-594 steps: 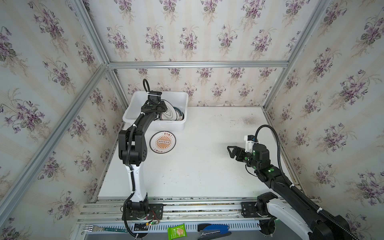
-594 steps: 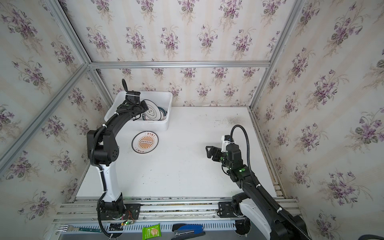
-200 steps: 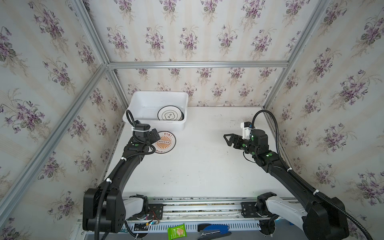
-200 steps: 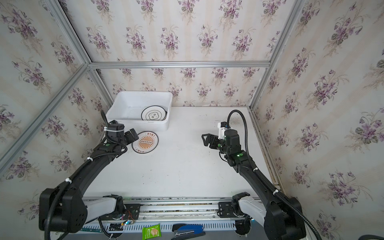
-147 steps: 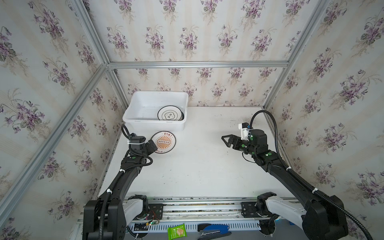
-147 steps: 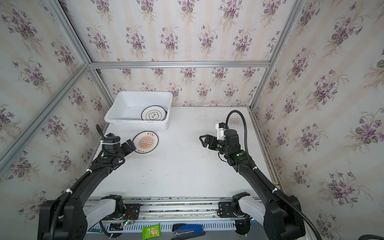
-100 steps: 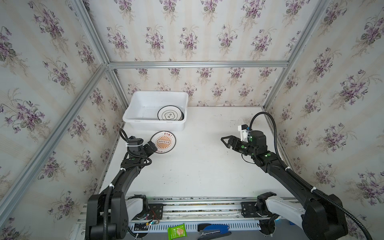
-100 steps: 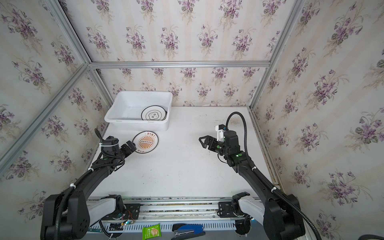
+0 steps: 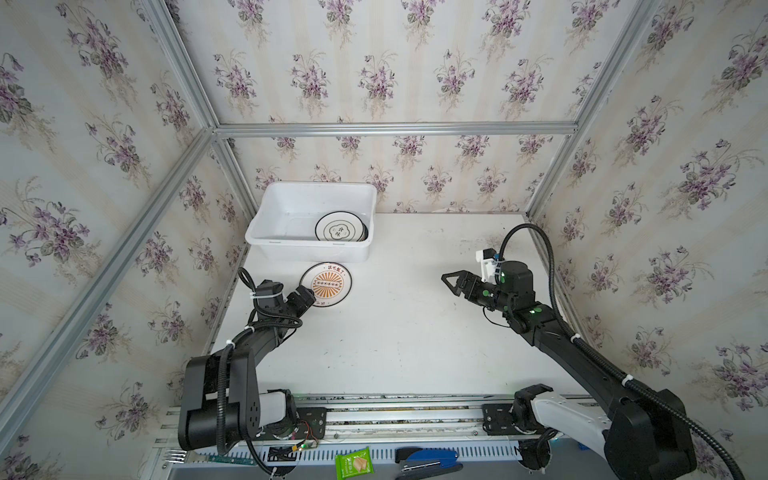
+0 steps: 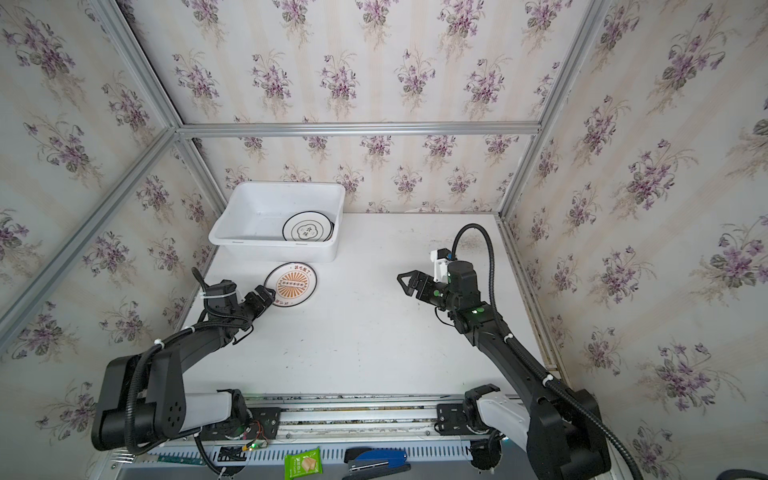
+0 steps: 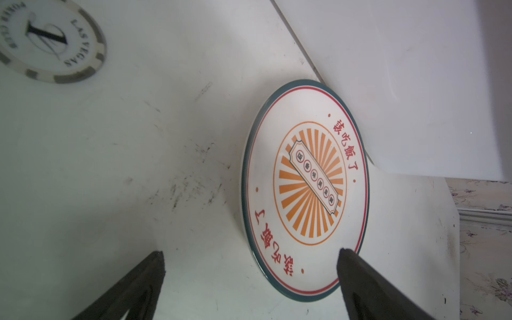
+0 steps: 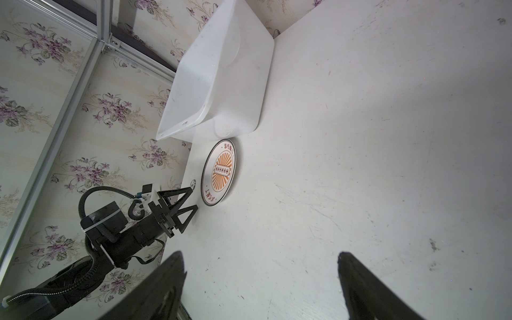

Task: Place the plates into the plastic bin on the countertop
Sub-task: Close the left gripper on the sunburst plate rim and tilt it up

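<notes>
I have the left gripper [image 9: 308, 296] spread wide and low at the rim of the sunburst plate [image 9: 328, 282], to straddle it beside the plastic bin [image 9: 307, 251]; the right gripper [image 9: 449, 284] hangs open, empty.

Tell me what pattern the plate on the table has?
The plate has an orange sunburst, red writing, dark rim; clearest in left wrist view.

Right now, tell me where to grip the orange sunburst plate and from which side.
Grip the orange sunburst plate by its rim nearest the open left hand, coming low from the side away from the plastic bin. It lies flat with its far edge by the bin, so that lip looks freest.
</notes>
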Robot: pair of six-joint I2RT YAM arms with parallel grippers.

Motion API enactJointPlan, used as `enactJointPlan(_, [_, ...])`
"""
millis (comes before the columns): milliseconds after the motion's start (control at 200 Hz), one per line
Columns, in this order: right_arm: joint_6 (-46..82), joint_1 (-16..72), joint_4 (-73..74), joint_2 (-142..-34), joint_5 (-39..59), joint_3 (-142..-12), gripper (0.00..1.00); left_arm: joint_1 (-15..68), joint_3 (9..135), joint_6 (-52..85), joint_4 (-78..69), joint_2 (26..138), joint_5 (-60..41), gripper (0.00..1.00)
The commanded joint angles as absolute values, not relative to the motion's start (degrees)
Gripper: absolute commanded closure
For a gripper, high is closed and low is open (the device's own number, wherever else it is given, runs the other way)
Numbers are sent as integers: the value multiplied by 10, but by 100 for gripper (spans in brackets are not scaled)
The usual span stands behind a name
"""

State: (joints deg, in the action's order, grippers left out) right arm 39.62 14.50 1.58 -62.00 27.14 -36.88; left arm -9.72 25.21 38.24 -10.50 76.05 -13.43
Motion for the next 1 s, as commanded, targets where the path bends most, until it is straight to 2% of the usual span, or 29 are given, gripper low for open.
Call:
enactJointPlan(0, [398, 145, 29, -624, 274, -373, 11, -100, 248, 384, -138, 770, -143, 1])
enactJointPlan(265, [398, 145, 25, -622, 266, -371, 11, -101, 242, 398, -171, 791, -150, 5])
enactJointPlan(665, [397, 145, 15, -620, 259, -371, 12, -101, 260, 466, -235, 875, -197, 34])
enactJointPlan(860, [394, 145, 9, -618, 254, -370, 12, -102, 268, 476, -252, 899, -204, 44])
enactJointPlan(994, [392, 144, 9, -620, 253, -370, 12, -102, 279, 473, -250, 908, -208, 61])
